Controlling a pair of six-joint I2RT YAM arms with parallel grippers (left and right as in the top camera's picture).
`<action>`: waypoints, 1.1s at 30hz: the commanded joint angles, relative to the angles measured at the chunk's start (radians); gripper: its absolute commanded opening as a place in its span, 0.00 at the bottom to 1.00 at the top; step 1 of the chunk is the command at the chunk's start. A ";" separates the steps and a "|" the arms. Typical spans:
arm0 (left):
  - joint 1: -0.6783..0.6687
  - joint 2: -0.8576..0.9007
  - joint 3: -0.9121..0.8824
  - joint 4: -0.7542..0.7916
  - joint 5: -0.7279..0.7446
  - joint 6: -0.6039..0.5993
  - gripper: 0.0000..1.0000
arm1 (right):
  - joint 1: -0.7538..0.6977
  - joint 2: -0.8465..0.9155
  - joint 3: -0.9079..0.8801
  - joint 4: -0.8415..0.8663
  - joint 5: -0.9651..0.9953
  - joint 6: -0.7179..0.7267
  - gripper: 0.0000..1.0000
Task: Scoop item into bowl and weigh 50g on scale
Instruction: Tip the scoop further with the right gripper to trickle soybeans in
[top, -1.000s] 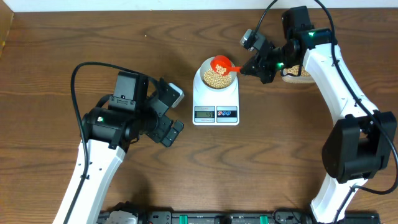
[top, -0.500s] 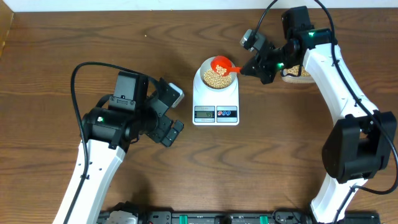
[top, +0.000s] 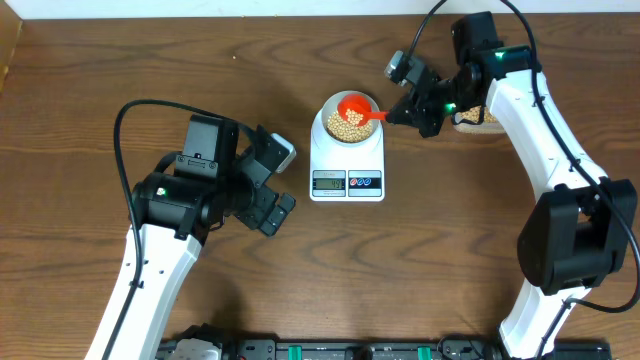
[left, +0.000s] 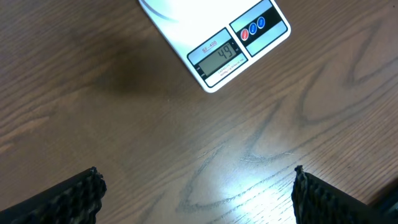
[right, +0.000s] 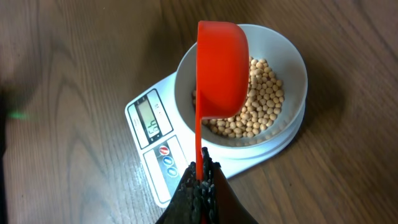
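Observation:
The white scale (top: 347, 160) stands mid-table with the pale bowl (top: 347, 118) on it, holding beige beans (top: 346, 123). My right gripper (top: 398, 112) is shut on the handle of a red scoop (top: 354, 104), held tilted over the bowl. In the right wrist view the scoop (right: 221, 68) hangs on its side over the bowl (right: 292, 68) and the beans (right: 261, 106), and the scale (right: 155, 146) shows its display. My left gripper (top: 272, 190) is open and empty, left of the scale. The left wrist view shows the scale display (left: 221, 56) reading 49.
A tub of beans (top: 478, 118) sits behind the right arm at the far right. Bare wooden table lies around the scale. The left arm's cable loops over the left side of the table.
The red scoop has stayed about where it was over the bowl. The left arm has not moved.

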 joint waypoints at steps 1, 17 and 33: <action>0.000 0.005 0.002 -0.002 -0.004 0.017 0.98 | 0.005 -0.035 0.020 0.002 -0.008 0.010 0.01; 0.000 0.005 0.002 -0.002 -0.004 0.017 0.98 | 0.012 -0.036 0.020 -0.016 0.019 0.010 0.01; 0.000 0.005 0.002 -0.002 -0.004 0.017 0.98 | 0.008 -0.036 0.020 -0.013 0.019 0.020 0.01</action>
